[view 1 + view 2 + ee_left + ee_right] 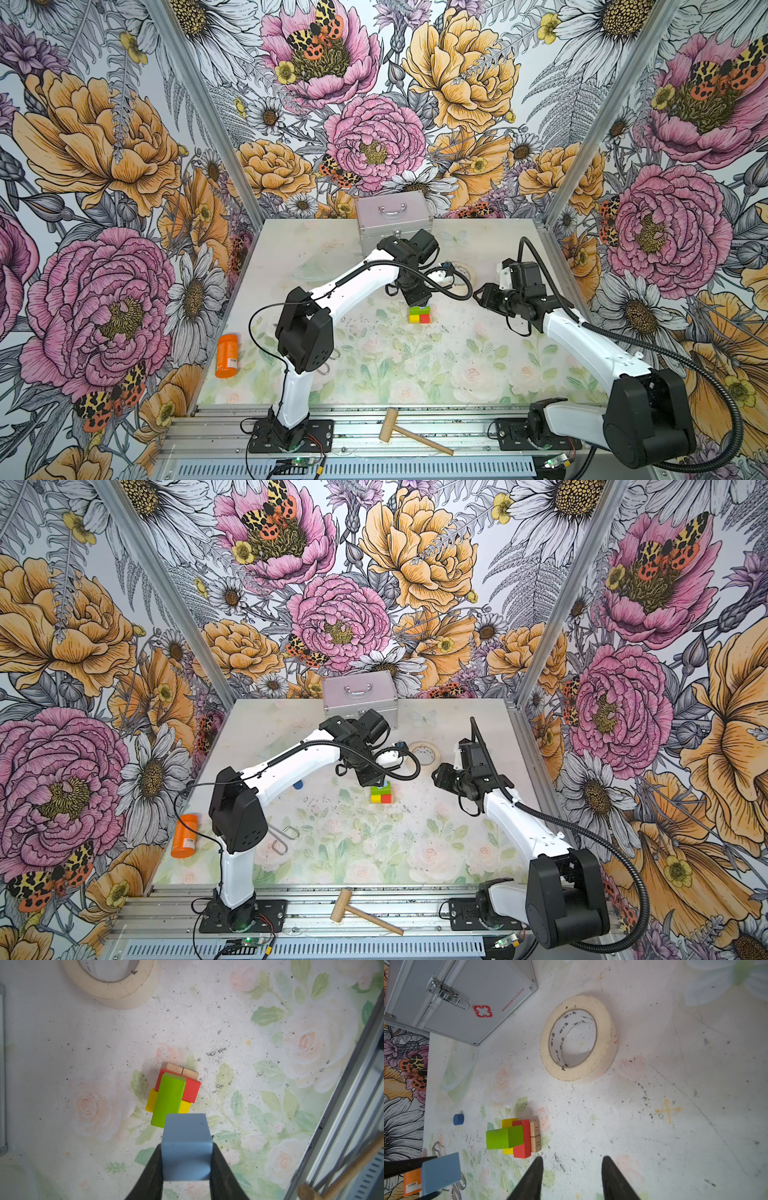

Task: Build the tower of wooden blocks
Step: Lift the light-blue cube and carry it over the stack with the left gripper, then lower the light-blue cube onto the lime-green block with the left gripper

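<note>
The tower (419, 314) stands mid-table: two tan bars (181, 1069) lowest, a red bar (191, 1089) and a yellow bar (152, 1100) across them, a green bar (169, 1101) on top. My left gripper (187, 1147) is shut on the light blue cube (187, 1136) and hangs just above the tower (381, 793); the cube (441, 1172) is not touching the green bar (504, 1136). A dark blue cylinder (458, 1119) lies on the table left of the tower (298, 786). My right gripper (572, 1160) is open and empty, off to the tower's right (478, 297).
A masking tape roll (579, 1038) lies behind the tower on the right, a silver case (392, 220) at the back. An orange bottle (227, 355) lies at the left edge, wire clips (286, 839) near the left arm, a wooden mallet (411, 432) on the front rail.
</note>
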Controlling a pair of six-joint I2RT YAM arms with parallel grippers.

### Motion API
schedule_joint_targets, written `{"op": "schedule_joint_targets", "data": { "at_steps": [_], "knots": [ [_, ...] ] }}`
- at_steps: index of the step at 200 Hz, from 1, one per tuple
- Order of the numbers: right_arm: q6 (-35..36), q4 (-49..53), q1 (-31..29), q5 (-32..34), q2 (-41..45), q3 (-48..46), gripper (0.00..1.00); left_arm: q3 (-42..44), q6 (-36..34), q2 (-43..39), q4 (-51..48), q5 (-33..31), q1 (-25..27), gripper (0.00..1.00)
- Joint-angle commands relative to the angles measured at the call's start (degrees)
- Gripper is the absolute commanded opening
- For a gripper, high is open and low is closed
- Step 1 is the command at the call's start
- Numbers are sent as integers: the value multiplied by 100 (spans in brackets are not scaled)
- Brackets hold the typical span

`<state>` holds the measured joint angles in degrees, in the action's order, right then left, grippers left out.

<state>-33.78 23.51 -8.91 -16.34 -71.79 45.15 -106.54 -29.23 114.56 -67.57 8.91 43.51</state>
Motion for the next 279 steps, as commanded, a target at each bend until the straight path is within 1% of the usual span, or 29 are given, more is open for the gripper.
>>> {"op": "schedule_joint_targets", "data": {
  "at_steps": [1,68,124,208,279],
  "knots": [
    [-96,15,40,-51,5,-12,47,-3,-373,31,9,221,-109,0],
    [-129,14,38,-97,-132,65,47,62,-691,140,8,352,-191,0],
    [-119,39,53,-124,-225,96,47,19,-932,245,7,269,-168,0],
    [-102,23,54,-106,-332,65,48,-157,-996,508,7,261,-124,0],
    [-96,23,47,-107,-341,43,47,-296,-1040,576,7,-18,-97,0]
  ]
}}
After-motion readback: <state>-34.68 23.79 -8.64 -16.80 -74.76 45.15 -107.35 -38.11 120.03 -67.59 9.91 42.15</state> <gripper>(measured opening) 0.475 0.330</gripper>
